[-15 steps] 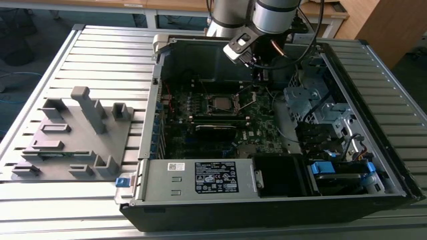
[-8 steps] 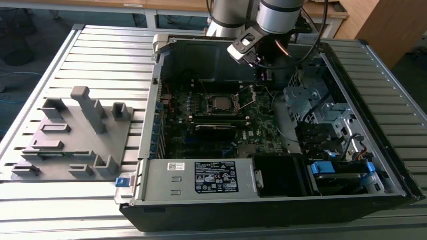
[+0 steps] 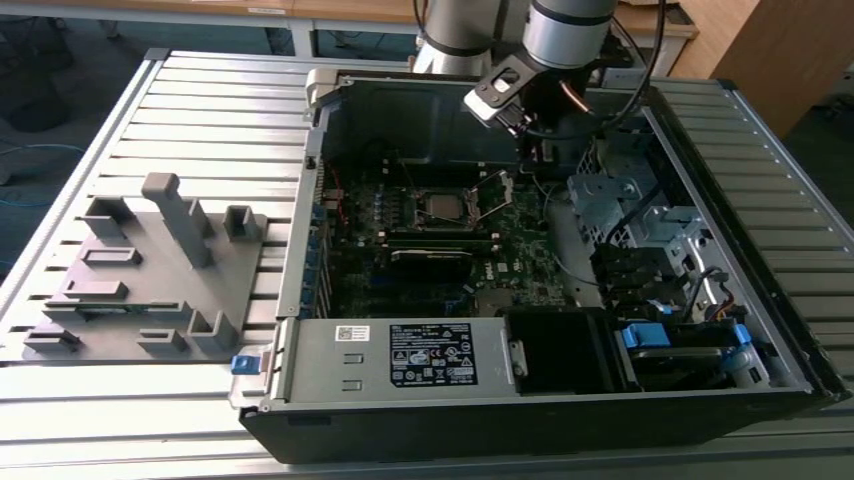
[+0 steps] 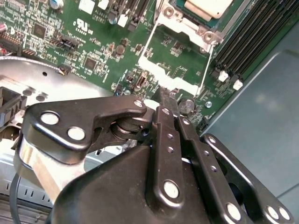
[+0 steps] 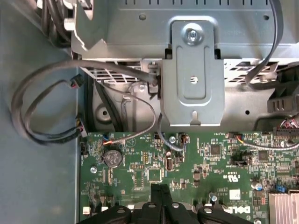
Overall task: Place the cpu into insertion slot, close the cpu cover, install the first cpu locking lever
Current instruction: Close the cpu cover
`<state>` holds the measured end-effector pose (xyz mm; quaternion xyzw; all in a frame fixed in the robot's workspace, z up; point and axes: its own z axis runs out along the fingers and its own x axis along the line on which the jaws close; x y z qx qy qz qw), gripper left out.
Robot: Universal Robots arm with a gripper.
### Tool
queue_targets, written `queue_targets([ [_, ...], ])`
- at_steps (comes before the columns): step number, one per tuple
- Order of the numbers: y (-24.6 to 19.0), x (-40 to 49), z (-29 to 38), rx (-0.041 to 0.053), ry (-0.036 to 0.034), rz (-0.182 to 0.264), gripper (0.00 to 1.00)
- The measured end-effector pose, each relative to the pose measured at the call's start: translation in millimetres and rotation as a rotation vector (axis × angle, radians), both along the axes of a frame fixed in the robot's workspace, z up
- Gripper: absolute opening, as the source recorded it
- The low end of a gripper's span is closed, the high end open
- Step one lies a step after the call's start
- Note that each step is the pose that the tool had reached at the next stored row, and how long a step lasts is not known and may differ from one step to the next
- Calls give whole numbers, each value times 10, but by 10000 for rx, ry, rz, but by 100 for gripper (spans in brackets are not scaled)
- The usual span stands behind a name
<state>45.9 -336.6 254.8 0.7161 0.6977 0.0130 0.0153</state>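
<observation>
Judging from fingers (image 4: 166, 121) closed empty beside the raised cpu cover (image 4: 161, 70), the cpu (image 4: 208, 7) could be scraped by a slip.

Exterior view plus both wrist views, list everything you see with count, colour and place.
Slatted metal table: one, silver-grey, under everything.
Moulded plastic fixture: one, grey, on the table, exterior view's left.
Open computer case: one, black, on the table.
Motherboard: one, green, inside the case.
Metal power supply: one, silver, in the case beside the motherboard.
Round coin battery: one, silver, on the motherboard.
Flat square cpu: one, silver-grey, in its socket.
Thin open-centred metal cpu cover: one, silver, open beside the socket.
Robot arm: one, grey, above the case.
Gripper: one, black, shut, tip at the cover's free edge.
</observation>
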Motion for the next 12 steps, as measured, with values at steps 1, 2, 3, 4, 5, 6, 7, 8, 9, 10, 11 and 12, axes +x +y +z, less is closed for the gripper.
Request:
queue_targets([
  [1,0,13,0,0,0,0,10],
  [2,0,25,0,0,0,-1,10],
  [3,0,36,0,0,0,0,10],
  [4,0,45,0,0,0,0,10],
  [5,0,49,0,-1,0,0,10],
  [6,0,51,-1,-2,0,0,10],
  [7,0,52,-6,1,0,-1,10],
  [8,-1,52,-13,0,0,-2,10],
  [9,0,53,-22,-1,0,-2,10],
  [10,0,53,-33,-1,1,-1,10],
  [11,0,54,-43,0,0,0,10],
  [12,0,54,-51,0,0,-1,10],
])
